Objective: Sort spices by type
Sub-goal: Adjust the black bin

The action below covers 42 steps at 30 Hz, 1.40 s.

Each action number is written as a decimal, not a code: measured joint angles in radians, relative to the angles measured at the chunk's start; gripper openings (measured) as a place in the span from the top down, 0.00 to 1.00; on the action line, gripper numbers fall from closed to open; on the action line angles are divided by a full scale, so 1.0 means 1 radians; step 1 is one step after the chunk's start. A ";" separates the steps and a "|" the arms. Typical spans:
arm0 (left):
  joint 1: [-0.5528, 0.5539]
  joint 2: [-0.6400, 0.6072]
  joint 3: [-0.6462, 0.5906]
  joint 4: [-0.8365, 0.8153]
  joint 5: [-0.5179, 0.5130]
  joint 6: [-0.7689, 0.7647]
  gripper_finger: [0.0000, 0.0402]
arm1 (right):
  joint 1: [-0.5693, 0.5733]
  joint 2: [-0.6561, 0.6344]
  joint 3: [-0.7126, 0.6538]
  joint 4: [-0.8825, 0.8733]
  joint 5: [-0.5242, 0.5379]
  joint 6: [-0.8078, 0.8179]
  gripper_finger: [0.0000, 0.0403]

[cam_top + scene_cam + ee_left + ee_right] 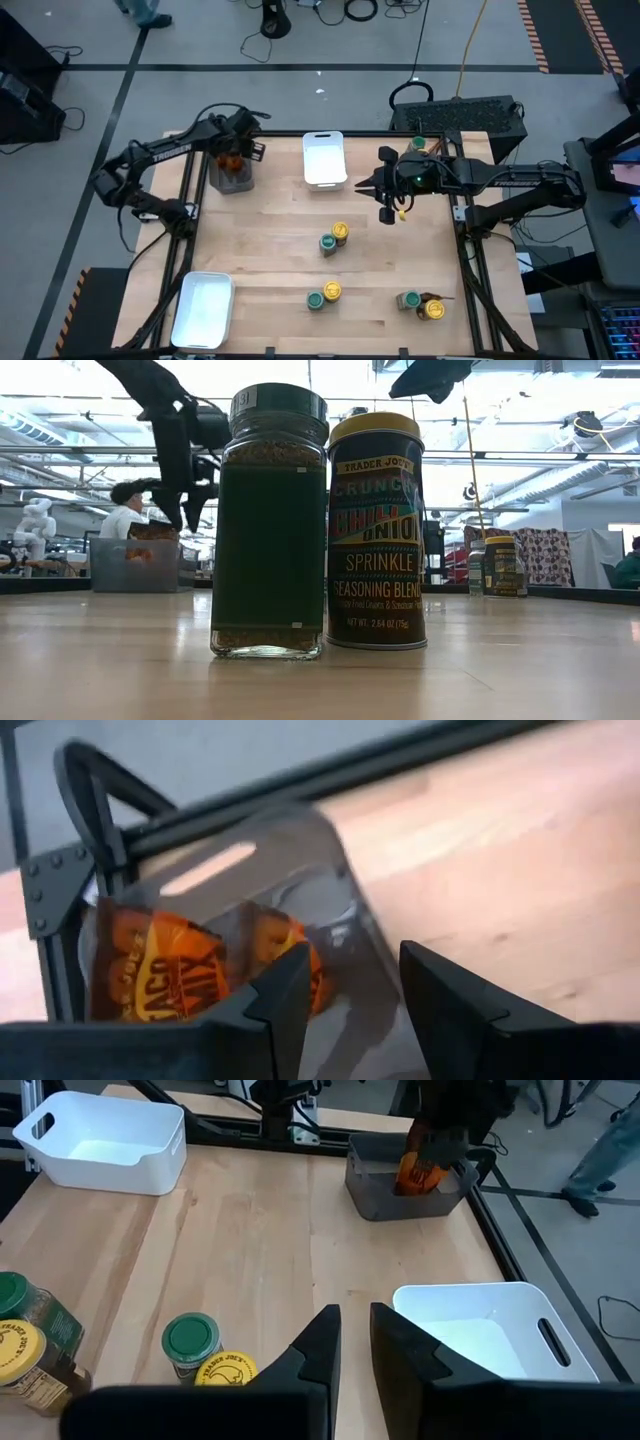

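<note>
Small spice jars with green or yellow lids stand in pairs on the wooden table: one pair point(335, 237) at the middle, one point(323, 295) nearer, one point(420, 303) at the near right. Another green-lidded jar point(418, 145) stands at the far right. Orange-brown packets point(160, 970) lie in the dark clear-sided bin point(232, 178) at the far left. My left gripper point(355, 990) hangs open just above that bin, with nothing between its fingers. My right gripper point(355, 1325) hovers over the table's middle right, its fingers nearly together and empty.
One white tray point(324, 158) stands at the far middle, another point(203, 308) at the near left corner. Black frame rails run along the table's left and right edges. Bare wood lies between the bin, the trays and the jars.
</note>
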 joint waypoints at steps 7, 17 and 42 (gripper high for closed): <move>-0.009 -0.120 0.000 -0.013 0.199 0.105 0.60 | 0.000 0.000 0.000 0.000 0.005 -0.020 0.90; -0.287 -0.208 -0.005 -0.066 0.319 0.111 0.60 | -0.023 0.000 0.000 0.029 0.004 -0.023 0.90; -0.358 -0.136 -0.193 -0.320 0.106 0.143 0.98 | -0.034 0.000 0.000 0.051 0.003 -0.007 0.90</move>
